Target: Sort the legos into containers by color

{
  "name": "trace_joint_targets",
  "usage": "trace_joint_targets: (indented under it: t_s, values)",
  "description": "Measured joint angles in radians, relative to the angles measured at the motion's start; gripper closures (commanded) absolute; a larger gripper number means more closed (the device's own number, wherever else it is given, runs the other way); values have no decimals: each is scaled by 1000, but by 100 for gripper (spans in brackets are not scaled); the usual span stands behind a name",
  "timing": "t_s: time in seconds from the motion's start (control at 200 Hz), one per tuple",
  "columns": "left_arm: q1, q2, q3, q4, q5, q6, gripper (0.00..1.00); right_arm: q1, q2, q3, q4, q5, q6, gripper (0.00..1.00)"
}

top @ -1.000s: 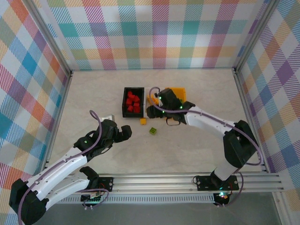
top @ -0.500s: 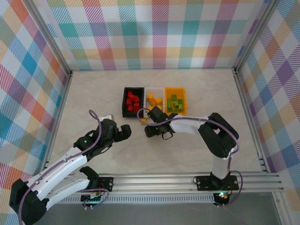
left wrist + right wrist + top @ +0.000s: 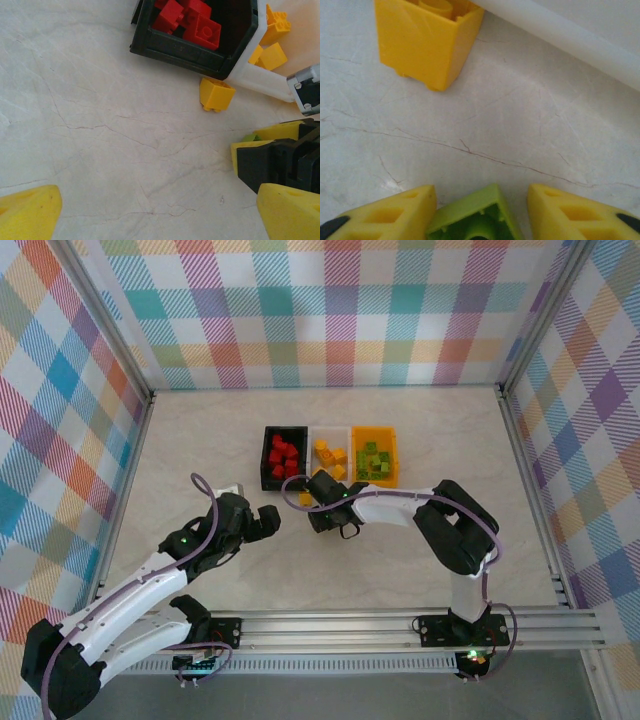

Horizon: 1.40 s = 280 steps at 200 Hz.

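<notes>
Right claw [image 3: 481,192] low on the table [image 3: 200,440], at the near side of the white bin [image 3: 330,430]. Its fingers [image 3: 385,217] flank a green lego [image 3: 470,220]: one touching, a sliver of gap at the other, so cannot tell if it is gripped. Yellow lego [image 3: 216,94] loose just beside the near right corner of the black bin [image 3: 265,460]. Left claw [image 3: 264,523] released wide over bare table, near left.

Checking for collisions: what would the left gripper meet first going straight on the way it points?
Likely the bare table top, short of the black bin; the loose yellow brick lies just right of that line, depth unclear.
</notes>
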Motion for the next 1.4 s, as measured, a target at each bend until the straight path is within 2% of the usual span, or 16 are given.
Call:
trace_joint_targets:
  t_s: [0.225, 0.47, 0.61, 0.775, 0.89, 1.005, 1.075, 1.28, 1.4]
  values:
    - [5, 0, 0, 0, 7, 0, 0, 2, -36, -32, 12, 6, -2, 61]
    - [5, 12, 0, 10, 12, 0, 0, -33, -232, -65, 10, 31, -2, 63]
    - [10, 15, -1, 33, 18, 0, 0, -173, -317, -58, 11, 33, 2, 63]
    - [11, 34, -1, 35, 27, 1, 0, -360, -242, 19, -10, 33, 10, 63]
    - [11, 46, -1, 35, 36, 5, 0, -410, -141, 102, -32, 33, 12, 57]
    - [12, 64, -1, 35, 37, 21, 1, -414, -67, 178, -64, 31, 10, 37]
    - [13, 85, 0, 39, 43, 28, 2, -415, -50, 204, -77, 32, 11, 31]
    - [13, 164, 16, 61, 63, 51, 2, -415, -76, 213, -82, -4, 13, 27]
    - [13, 214, 31, 91, 84, 61, 4, -406, -181, 131, -51, -47, 13, 27]
